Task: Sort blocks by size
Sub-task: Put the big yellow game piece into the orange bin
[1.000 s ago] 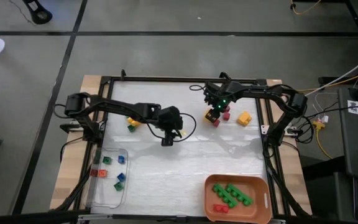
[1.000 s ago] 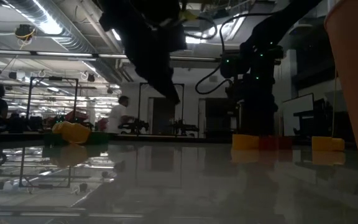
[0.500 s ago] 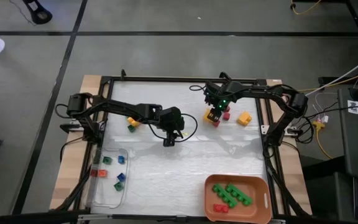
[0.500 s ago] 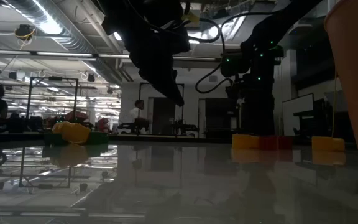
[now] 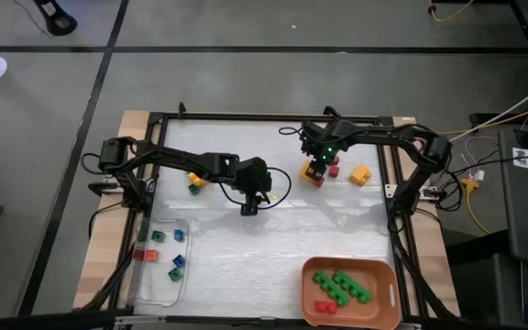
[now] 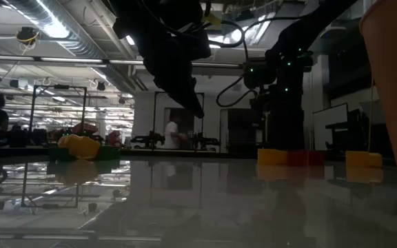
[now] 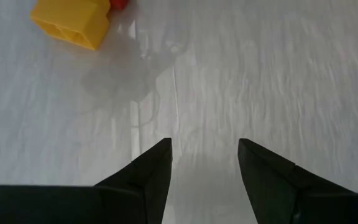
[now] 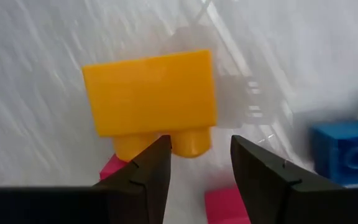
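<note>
**Almost nothing moves: both arms pause over the unsorted bricks**

Compared with one second ago, the two arms are in the same places – only a person walking in the room far behind the table has changed position. So the sorting makes no progress in this moment.

The right gripper [image 5: 316,169] hovers over the cluster of small yellow, red and blue studded plastic bricks [image 5: 320,172] at the far side of the white table [image 5: 273,247]. Its fingers are spread, with a yellow two-stud brick [image 8: 151,93] just ahead of them, not yet pinched.

The left gripper [image 5: 248,207] hangs near the table's middle, fingers spread and empty.

The clear plastic tray [image 5: 145,284] holds tiny cubes; the orange tray [image 5: 385,316] holds longer green and red bricks. I judge several bricks remain to sort.
</note>
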Robot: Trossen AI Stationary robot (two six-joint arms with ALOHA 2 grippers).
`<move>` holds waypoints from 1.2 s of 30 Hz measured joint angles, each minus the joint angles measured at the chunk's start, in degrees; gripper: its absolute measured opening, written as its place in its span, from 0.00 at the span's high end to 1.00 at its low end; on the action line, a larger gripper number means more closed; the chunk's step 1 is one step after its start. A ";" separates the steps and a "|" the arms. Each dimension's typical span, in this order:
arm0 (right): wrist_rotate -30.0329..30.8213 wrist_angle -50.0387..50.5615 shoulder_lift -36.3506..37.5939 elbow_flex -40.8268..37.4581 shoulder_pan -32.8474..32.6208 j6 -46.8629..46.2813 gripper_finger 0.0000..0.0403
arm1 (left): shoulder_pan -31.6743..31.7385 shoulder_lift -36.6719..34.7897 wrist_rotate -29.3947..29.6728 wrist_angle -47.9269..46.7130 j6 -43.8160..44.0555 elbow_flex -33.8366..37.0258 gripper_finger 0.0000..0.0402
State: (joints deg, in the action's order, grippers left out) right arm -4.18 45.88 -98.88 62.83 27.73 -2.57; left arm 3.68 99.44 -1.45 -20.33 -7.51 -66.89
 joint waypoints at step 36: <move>-10.61 -9.00 -3.29 -0.04 0.00 -0.07 0.59 | 0.00 0.00 0.00 -0.01 3.01 0.00 0.58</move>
State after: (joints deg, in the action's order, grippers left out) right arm -14.79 36.88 -102.17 62.78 27.73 -2.63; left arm 3.68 99.44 -1.45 -20.34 -4.49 -66.89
